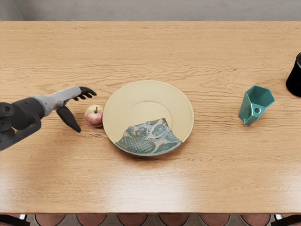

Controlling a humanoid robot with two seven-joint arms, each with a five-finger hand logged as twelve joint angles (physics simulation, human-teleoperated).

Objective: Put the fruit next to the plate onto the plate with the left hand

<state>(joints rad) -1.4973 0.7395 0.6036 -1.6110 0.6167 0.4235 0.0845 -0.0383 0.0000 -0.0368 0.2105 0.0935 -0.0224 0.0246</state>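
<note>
Left robot hand [69,98] is held spread, nothing gripped, just left of apple [93,116]. Apple is seated on worktop [155,188], just beside plate [141,96] left rim.

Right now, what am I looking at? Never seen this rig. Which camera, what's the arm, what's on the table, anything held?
One simulator render, from the camera in a humanoid robot's head, looking down at a slant on a wooden table. The grey-black arm from the left edge is its left arm, ending in a five-finger left hand. Its fingers are spread and hold nothing; it sits just left of a small red apple. The apple lies beside a cream plate, partly patterned blue. Further right: a teal cup, and a dark object cut off by the right edge, unidentifiable. The right arm doesn't show.
</note>
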